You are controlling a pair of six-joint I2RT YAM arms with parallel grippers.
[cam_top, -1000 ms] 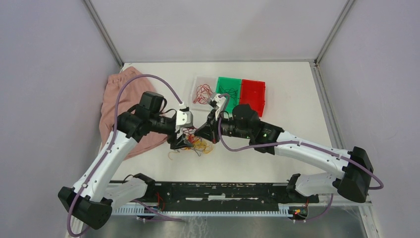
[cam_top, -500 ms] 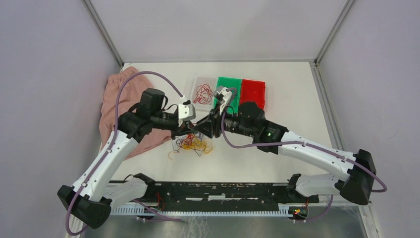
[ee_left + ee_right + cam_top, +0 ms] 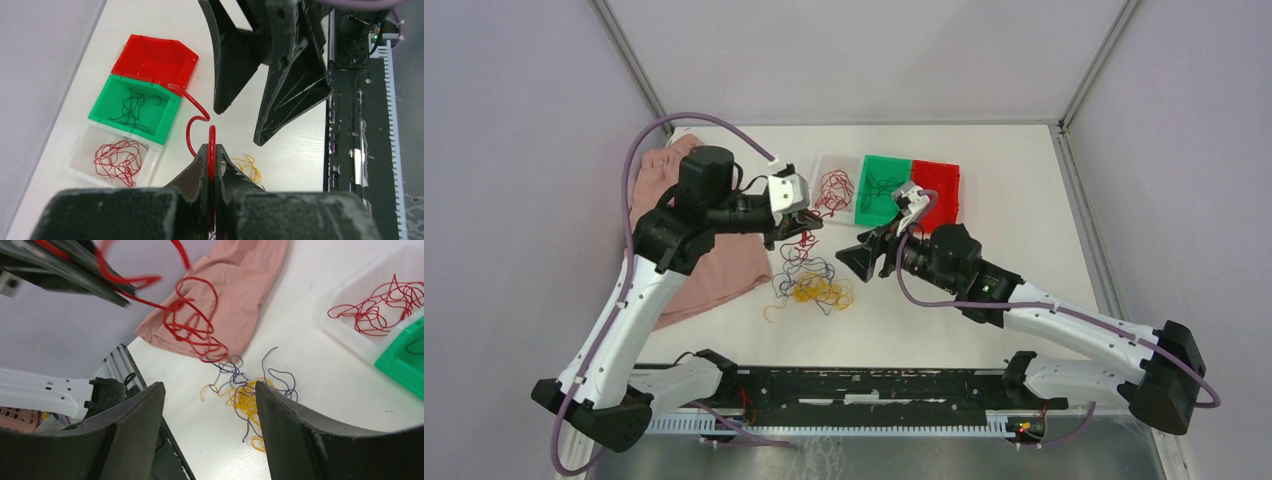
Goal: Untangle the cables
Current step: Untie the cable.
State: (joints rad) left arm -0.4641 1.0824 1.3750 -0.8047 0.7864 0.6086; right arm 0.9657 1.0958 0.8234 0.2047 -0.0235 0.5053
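Cables [image 3: 816, 288] in yellow-orange and dark strands lie in a loose pile at the middle of the white table [image 3: 1024, 210].

1. Pink cloth [image 3: 724, 275]: spread flat at 9 o'clock from the pile, under the left arm.
2. Three trays stand side by side at 12 o'clock from the pile. The clear tray [image 3: 824, 165] holds red strands. The green tray [image 3: 886, 170] holds dark strands. The red tray [image 3: 936, 185] is at the 3 o'clock end of the row.
3. Right gripper [image 3: 854, 262]: at 2 o'clock from the pile, above the table. The jaws are spread wide and hold nothing.
4. Left gripper [image 3: 212, 149]: at 11 o'clock from the pile, raised above the table. The jaws are clamped on the red cable [image 3: 190, 134].
5. Red cable: it hangs from the left gripper in curly loops. In the right wrist view its lower loops reach the dark strands of the pile.
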